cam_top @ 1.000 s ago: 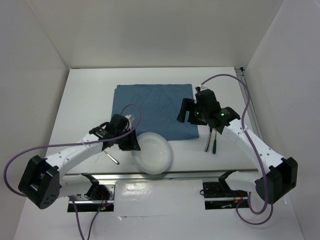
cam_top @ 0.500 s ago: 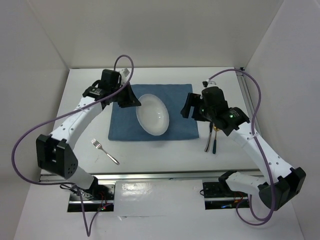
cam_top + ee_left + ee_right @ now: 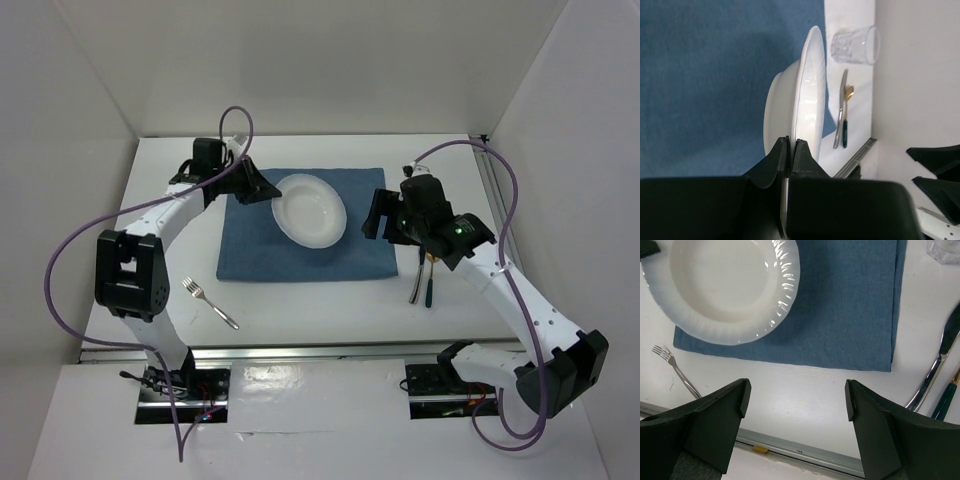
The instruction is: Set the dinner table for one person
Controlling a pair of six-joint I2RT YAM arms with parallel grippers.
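Dinner table [image 3: 300, 300]: left hand [image 3: 791, 143] clamped on white plate [image 3: 310, 208] rim; right hand [image 3: 796, 392] wide apart, empty.

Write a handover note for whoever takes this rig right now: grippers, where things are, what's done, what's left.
Left gripper: shut on the rim of the white plate, which is tilted over the blue mat and not set down flat.
Right gripper: open, empty, above the table by the mat's right edge.
Fork: on the table, near-left of the mat. Knife and spoon: together, right of the mat. Glass: beyond them.
Done: mat laid out, plate at it.
Left: probably level and release the plate, then arrange cutlery and glass.
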